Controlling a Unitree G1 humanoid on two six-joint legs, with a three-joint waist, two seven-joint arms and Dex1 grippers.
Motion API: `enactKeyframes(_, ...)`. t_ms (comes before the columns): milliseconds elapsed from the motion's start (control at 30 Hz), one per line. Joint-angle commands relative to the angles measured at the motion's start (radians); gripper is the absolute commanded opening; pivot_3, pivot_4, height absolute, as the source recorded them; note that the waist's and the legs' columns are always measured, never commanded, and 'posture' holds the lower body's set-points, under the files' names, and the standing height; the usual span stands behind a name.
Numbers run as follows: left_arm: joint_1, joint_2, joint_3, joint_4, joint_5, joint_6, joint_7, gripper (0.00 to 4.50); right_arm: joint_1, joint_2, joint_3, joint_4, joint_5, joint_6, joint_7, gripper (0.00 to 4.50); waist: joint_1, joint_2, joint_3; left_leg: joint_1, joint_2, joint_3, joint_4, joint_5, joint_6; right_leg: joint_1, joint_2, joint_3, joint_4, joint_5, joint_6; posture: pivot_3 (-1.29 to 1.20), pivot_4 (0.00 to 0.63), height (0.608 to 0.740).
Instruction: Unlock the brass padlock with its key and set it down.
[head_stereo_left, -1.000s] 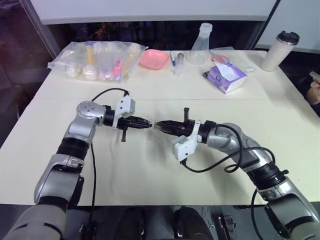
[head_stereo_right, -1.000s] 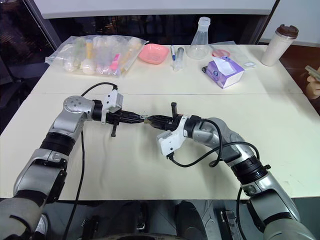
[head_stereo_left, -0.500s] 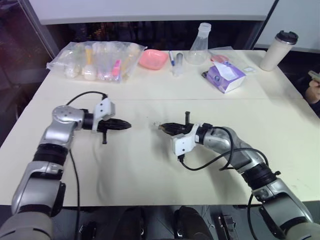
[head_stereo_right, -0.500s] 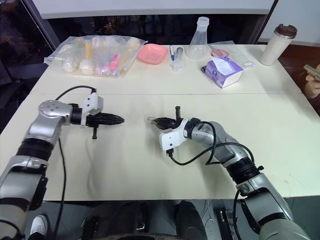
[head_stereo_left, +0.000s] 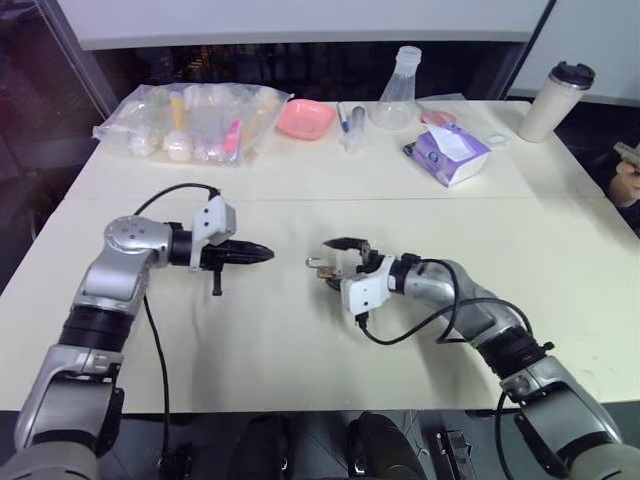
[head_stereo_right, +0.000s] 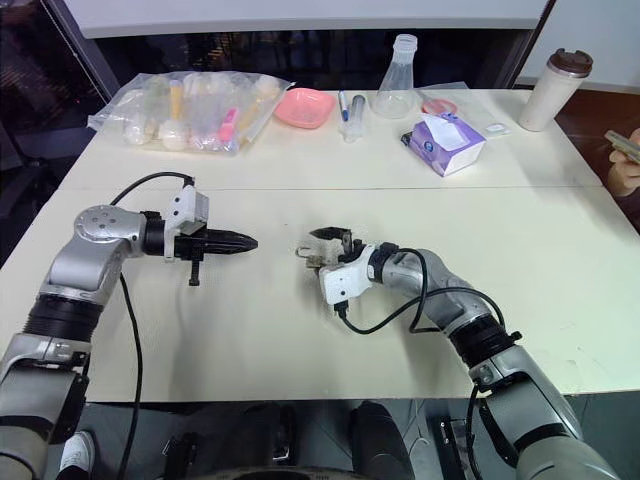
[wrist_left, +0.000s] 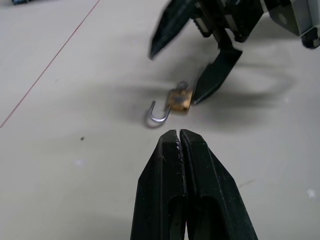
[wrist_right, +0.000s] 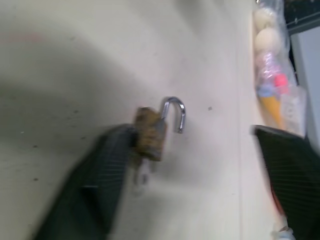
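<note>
The brass padlock (wrist_left: 180, 99) lies on the table (head_stereo_left: 300, 340) with its shackle swung open, so the unlocking looks done and the setting-down step is at its end. The right pincer (wrist_left: 187, 72) stands wide over it, one finger touching the lock body, holding nothing. The left pincer (head_stereo_left: 262, 253) is closed tight and empty, pointing at the lock from well apart. A small silvery piece at the lock's base may be the key; that cannot be told for sure. Next, the right arm likely needs only to lift clear without nudging the lock. Count: one padlock, two pincers.
</note>
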Motion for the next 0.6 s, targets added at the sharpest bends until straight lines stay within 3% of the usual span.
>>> enactKeyframes(33, -0.012, 0.003, 0.014, -0.054, -0.031, 0.027, -0.004, 0.00, 0.089, -0.070, -0.028, -0.142, 0.069, 0.044, 0.093, 4.44, 0.006, 0.000, 0.000, 0.000, 0.000, 0.000, 0.000, 0.000, 0.000, 0.000, 0.000, 0.000, 0.000, 0.000, 0.000, 0.00, 0.150, 0.715)
enactKeyframes(267, -0.008, 0.009, -0.005, -0.058, -0.015, 0.032, -0.022, 0.00, 0.256, -0.180, -0.240, -0.588, 0.436, 0.597, 0.322, 4.44, 0.009, 0.000, 0.000, 0.001, 0.000, -0.001, 0.001, -0.003, 0.006, 0.002, -0.001, 0.000, -0.001, 0.000, 0.000, 0.00, 0.150, 0.715)
enactKeyframes(433, 0.014, 0.029, 0.007, -0.062, -0.006, 0.030, -0.011, 0.00, 0.282, -0.237, -0.367, -0.773, 0.653, 0.983, 0.390, 4.44, 0.004, 0.000, 0.000, 0.002, 0.000, -0.002, 0.000, -0.003, 0.006, 0.003, 0.000, 0.000, 0.000, 0.000, 0.000, 0.00, 0.150, 0.715)
enactKeyframes(600, 0.045, 0.055, 0.015, -0.105, -0.025, 0.061, -0.011, 0.00, 0.277, -0.270, -0.419, -0.838, 0.768, 1.167, 0.391, 4.44, 0.005, 0.000, 0.000, 0.002, 0.000, -0.002, 0.000, -0.003, 0.006, 0.003, -0.001, 0.000, -0.001, 0.000, 0.000, 0.00, 0.150, 0.715)
